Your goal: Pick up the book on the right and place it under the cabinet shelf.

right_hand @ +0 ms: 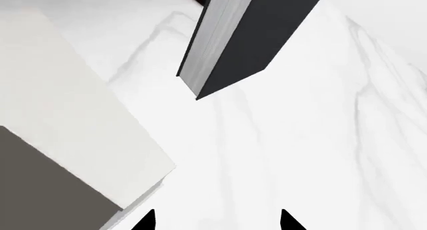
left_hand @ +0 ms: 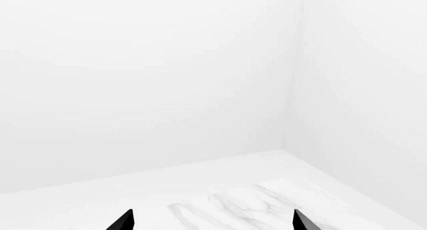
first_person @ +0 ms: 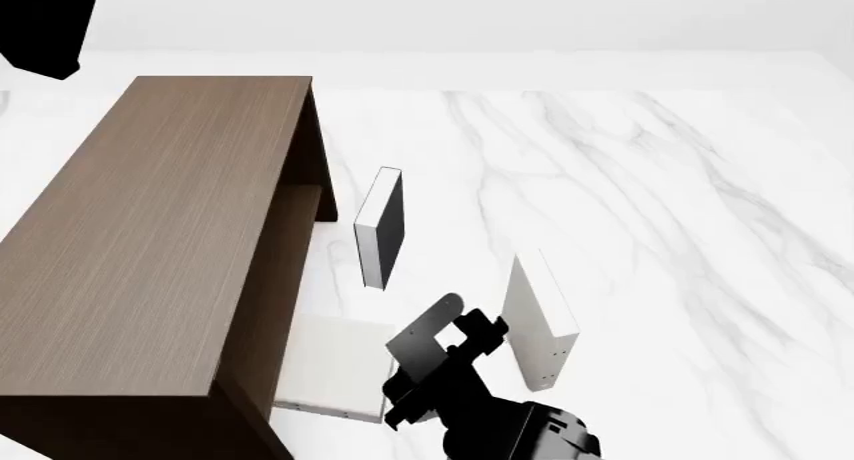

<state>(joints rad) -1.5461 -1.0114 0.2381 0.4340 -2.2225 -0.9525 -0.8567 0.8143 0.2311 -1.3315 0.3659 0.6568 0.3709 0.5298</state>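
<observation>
The book (first_person: 336, 372) is a plain off-white slab lying flat on the floor. Its far part sits inside the open front of the dark-brown cabinet (first_person: 147, 250), below the cabinet shelf (first_person: 307, 202). In the right wrist view the book (right_hand: 73, 95) fills the side, and part of it is in shadow. My right gripper (first_person: 454, 328) hovers just in front of the book's outer edge. It is open (right_hand: 217, 222) with only marble floor between its tips. My left gripper (left_hand: 213, 222) is open too, facing a bare room corner.
A book with a black face (first_person: 382, 225) (right_hand: 257, 35) stands upright beyond the right gripper. A pale book with small dark dots on its edge (first_person: 539, 320) stands upright just to the gripper's right. My left arm (first_person: 43, 22) shows at the top left. White marble floor (first_person: 667, 210) stretches to the right.
</observation>
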